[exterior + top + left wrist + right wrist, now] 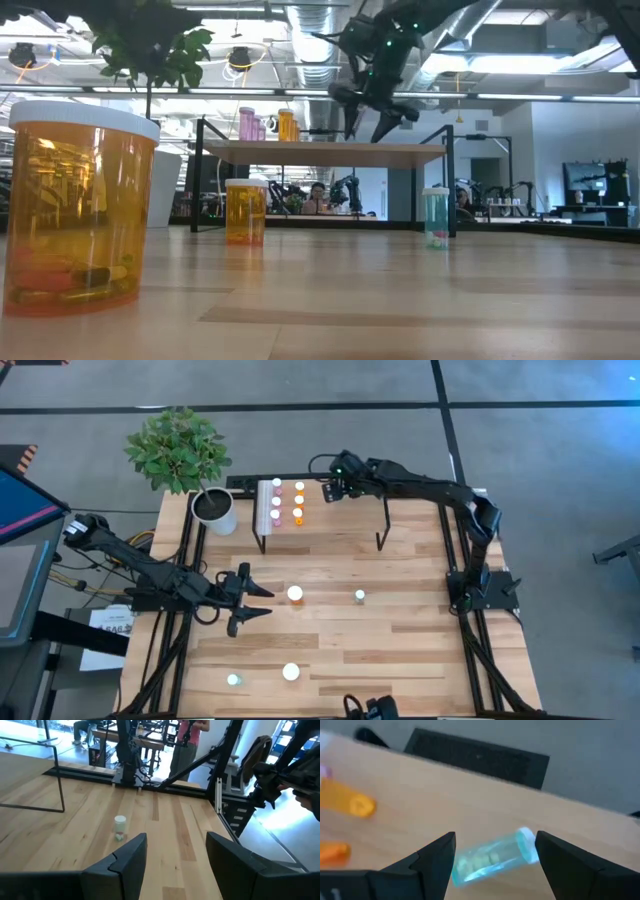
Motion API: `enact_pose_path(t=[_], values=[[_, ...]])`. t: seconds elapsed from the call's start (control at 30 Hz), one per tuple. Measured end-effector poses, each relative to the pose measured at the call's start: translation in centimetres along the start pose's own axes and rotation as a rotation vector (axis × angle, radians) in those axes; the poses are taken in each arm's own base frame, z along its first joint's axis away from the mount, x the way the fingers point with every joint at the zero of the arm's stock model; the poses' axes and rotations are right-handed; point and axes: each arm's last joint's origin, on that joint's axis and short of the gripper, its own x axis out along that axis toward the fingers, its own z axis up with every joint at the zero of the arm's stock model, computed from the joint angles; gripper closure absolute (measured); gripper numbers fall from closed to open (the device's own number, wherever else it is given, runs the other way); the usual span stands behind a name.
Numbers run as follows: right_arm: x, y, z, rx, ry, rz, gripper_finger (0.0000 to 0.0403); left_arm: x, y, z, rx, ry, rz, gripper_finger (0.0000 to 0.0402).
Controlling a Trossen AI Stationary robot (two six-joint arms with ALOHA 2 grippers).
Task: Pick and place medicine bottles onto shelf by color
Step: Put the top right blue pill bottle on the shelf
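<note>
The tabletop is pale striped wood. On the light-wood shelf, pink bottles stand at nine o'clock of orange bottles. A teal bottle lies between black fingers. The plant is green, in a white pot.

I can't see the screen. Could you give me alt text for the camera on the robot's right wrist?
A small teal bottle with a pale cap lies tilted between the open dark fingers of the right gripper, over the light wood top of the shelf. Whether it touches the wood cannot be told. Orange bottles stand off to one side.
</note>
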Motion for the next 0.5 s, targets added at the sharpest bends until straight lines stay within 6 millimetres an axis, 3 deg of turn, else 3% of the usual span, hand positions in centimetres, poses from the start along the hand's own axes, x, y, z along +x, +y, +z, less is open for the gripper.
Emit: enact_pose_path(t=[0.5], values=[[0.10, -0.05, -0.48, -0.041, 0.045, -0.017, 0.0101, 0.00, 0.03, -0.13, 0.001, 0.012, 0.000, 0.0210]])
